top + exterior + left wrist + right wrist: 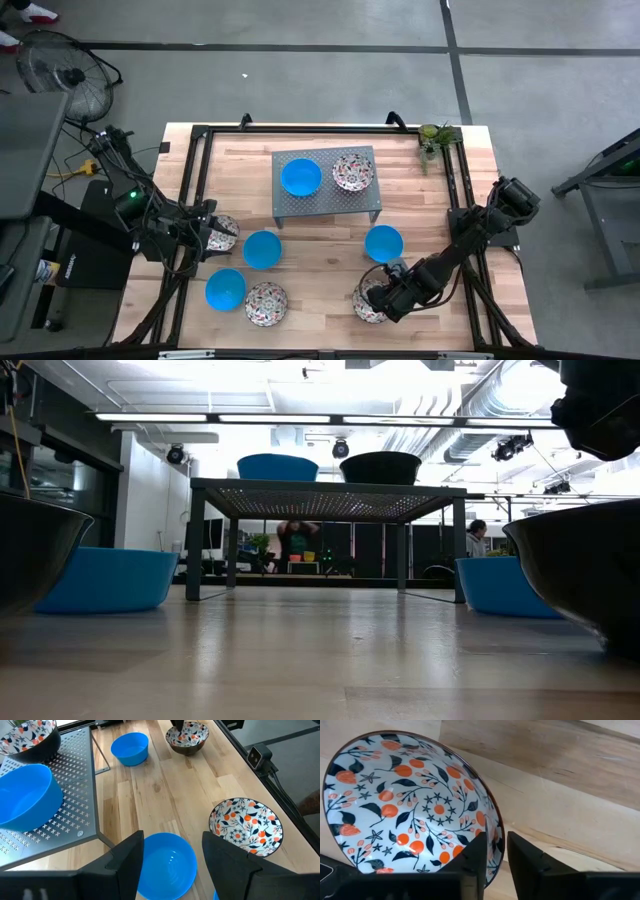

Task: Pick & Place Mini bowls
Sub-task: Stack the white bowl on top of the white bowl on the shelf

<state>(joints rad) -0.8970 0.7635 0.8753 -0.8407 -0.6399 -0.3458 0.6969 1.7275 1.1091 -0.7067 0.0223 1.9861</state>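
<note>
Right wrist view: right gripper [495,855] straddling the rim of a small round white bowl with orange-and-dark floral pattern [405,805], one finger inside the wall, one outside, gap narrow; appears closed on the rim, though firm contact cannot be confirmed. High view places this floral bowl at the front right of the pale wooden table [320,300], near the front edge, with a plain bright blue mini bowl [383,243] just behind it. Grey perforated metal stand [325,200] at table centre already carrying one blue bowl [300,177] and one floral bowl [352,171]. Judged step: pinch and lift of the floral bowl for transfer to the stand. For a clean lift: confirm both fingers seated deep on the wall, raise straight up, keep bowl level to avoid pivoting on a one-sided grip, clear the neighbouring blue bowl before travelling, set down on a bare part of the stand. Left gripper [172,852] spread open, pointing towards another blue bowl [167,865] at front left, holding nothing; waiting.
</note>
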